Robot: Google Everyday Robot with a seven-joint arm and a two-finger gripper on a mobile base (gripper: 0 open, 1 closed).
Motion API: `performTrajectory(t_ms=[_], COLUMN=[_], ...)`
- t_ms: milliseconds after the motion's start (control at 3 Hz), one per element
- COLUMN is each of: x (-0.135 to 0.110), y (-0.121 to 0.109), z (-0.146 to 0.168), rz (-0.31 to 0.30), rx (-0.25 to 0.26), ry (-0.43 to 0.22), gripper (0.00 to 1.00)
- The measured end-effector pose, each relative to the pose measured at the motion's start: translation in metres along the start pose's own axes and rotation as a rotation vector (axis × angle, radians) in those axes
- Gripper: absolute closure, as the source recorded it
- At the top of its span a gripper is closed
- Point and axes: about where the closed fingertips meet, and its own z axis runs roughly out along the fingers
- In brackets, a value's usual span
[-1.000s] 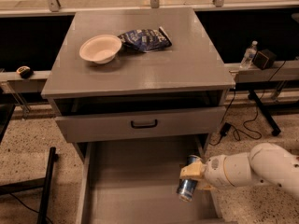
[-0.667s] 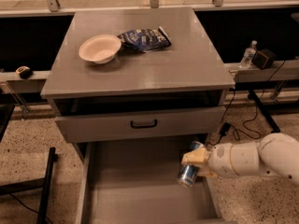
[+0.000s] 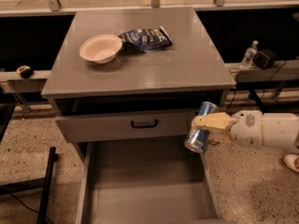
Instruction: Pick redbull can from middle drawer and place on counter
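Observation:
My gripper (image 3: 205,125) is shut on the redbull can (image 3: 200,128), a slim blue-and-silver can that hangs tilted in the air. It is held above the right wall of the open middle drawer (image 3: 145,190), in front of the cabinet's right front corner and below the counter (image 3: 154,64). The drawer bottom is bare grey. My white arm (image 3: 264,129) reaches in from the right.
A white bowl (image 3: 100,48) and a dark blue snack bag (image 3: 145,38) lie on the counter's back left. A slightly open upper drawer front with a black handle (image 3: 144,123) sits above the middle drawer. A bottle (image 3: 249,54) stands on the right ledge.
The gripper has lifted the can up out of the drawer, from low over its right side to level with the upper drawer front, and the arm has drawn slightly right.

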Motion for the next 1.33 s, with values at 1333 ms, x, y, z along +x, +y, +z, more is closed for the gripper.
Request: performTrajectory(t_ms=[1333], x=[0.047], y=[-0.034], z=[0.079], rz=[0.031], rx=[-0.106], ry=[-0.087], gripper=[1.0])
